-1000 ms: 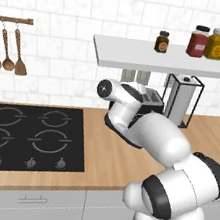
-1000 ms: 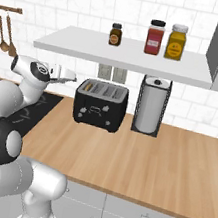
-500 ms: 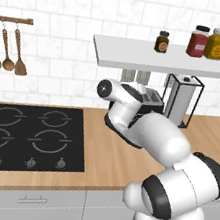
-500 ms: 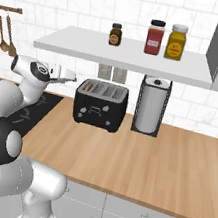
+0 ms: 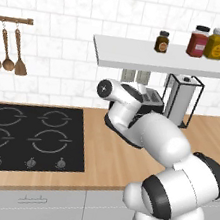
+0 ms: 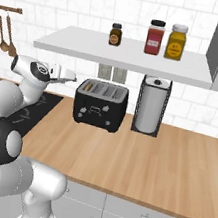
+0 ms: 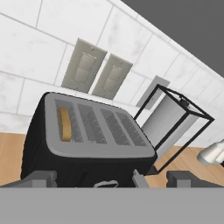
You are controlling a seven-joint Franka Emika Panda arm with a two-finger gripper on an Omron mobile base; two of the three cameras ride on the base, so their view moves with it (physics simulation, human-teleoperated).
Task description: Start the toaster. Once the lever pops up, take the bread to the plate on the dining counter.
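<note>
Task at its waiting stage: toaster already started.

We find the tool fully open and empty, poised just left of the toaster without touching it. The bread sits in the toaster's leftmost slot. The toaster stands on the wooden surface, the paper towel stand just right of it. Lever pop-up, bread removal and delivery all remain.

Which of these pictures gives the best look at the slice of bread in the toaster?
The hand view: the bread sits tan in the toaster's end slot. The right base view shows a sliver; in the left base view the arm hides it.
</note>
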